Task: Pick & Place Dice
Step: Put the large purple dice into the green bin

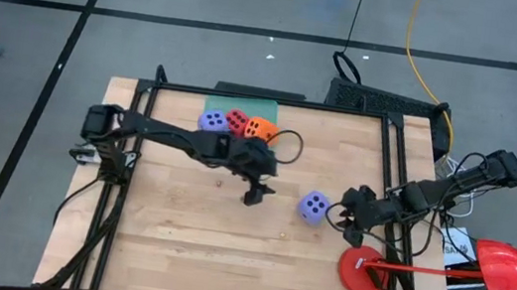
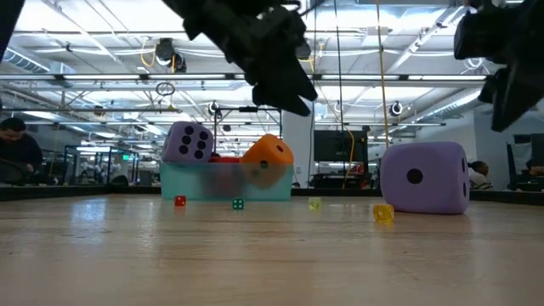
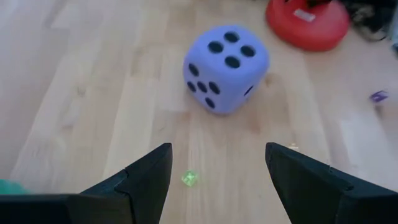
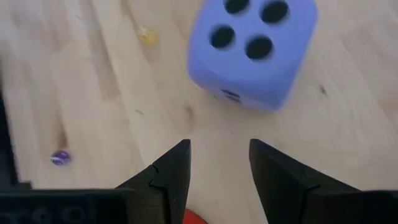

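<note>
A purple-blue die (image 1: 313, 206) rests on the wooden table, right of centre, four pips up. My left gripper (image 1: 254, 197) hovers open to its left, above the table; in its wrist view the die (image 3: 227, 68) lies ahead of the open fingers (image 3: 149, 171). My right gripper (image 1: 339, 216) hovers open just right of the same die (image 4: 252, 50), touching nothing. Three more dice, purple-blue (image 1: 212, 121), red (image 1: 237, 120) and orange (image 1: 261, 128), sit in the teal-green tray (image 1: 254, 106) at the table's far edge.
A red desk lamp (image 1: 362, 271) with a round base (image 1: 512, 274) stands near the table's right edge, close to my right arm. Tiny red (image 2: 179, 201), green (image 2: 237, 203) and yellow (image 2: 382, 212) cubes lie scattered on the wood. Black frame rails border the table.
</note>
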You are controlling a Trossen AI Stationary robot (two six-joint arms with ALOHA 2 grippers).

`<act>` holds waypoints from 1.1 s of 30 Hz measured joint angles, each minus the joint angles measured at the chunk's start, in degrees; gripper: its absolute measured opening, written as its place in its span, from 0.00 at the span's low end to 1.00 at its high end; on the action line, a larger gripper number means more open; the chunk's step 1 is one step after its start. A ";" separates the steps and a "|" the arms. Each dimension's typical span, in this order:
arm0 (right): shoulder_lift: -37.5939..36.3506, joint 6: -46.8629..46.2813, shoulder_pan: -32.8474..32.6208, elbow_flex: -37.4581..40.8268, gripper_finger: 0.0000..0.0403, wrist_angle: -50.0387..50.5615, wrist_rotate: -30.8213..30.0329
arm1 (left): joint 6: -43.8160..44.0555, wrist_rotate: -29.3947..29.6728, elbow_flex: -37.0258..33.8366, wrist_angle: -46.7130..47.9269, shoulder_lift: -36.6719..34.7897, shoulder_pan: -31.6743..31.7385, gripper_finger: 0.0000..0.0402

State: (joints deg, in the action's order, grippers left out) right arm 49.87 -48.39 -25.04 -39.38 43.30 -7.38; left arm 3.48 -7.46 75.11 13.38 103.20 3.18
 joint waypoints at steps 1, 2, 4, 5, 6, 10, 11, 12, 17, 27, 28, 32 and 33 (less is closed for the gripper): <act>0.00 -0.62 0.00 0.00 0.38 0.81 0.00 | 0.02 0.02 1.63 1.45 1.24 0.00 0.66; 0.00 -1.18 0.00 0.00 0.38 1.23 -0.03 | 0.18 0.02 3.04 2.93 2.42 0.00 0.66; 0.00 -1.91 0.00 0.00 0.38 2.29 -0.52 | 0.77 0.00 5.66 5.04 4.72 0.00 0.66; 0.00 -1.97 0.00 0.00 0.38 2.88 -1.39 | 1.02 -0.02 6.84 5.44 5.69 0.00 0.66; 0.00 -1.97 0.00 0.00 0.38 3.06 -2.22 | 1.16 -0.01 7.81 6.43 6.63 0.00 0.66; 0.00 -3.95 0.04 0.00 0.38 3.88 -6.45 | 1.69 -1.27 10.35 7.87 9.85 0.15 0.66; 0.02 -4.05 0.11 0.00 0.38 3.88 -6.47 | 1.75 -2.01 10.68 8.11 10.53 0.17 0.66; 0.06 -3.75 0.11 0.00 0.38 3.75 -6.44 | 1.70 -2.56 11.03 7.77 11.07 0.17 0.66; 0.08 -2.62 0.07 0.04 0.38 4.38 -6.32 | 1.65 -3.10 11.24 6.35 11.96 0.17 0.66; 0.07 -5.17 0.09 9.85 0.38 -2.39 -2.83 | 1.39 -3.01 11.24 6.36 11.95 0.01 0.66; 0.09 -5.33 0.07 10.45 0.38 -3.53 -2.86 | 1.14 -3.00 11.24 6.37 11.95 -0.01 0.66; 0.07 -3.84 0.33 11.93 0.38 -8.69 -3.04 | -0.58 -2.80 11.24 6.13 11.95 -0.04 0.66; 0.08 -3.36 0.48 12.11 0.38 -9.97 -3.02 | -1.29 -2.80 11.24 5.80 11.95 -0.04 0.66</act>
State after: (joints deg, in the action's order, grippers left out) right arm 49.95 -51.75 -24.55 -27.26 33.33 -10.39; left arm 2.19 -10.26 86.35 19.18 115.15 3.14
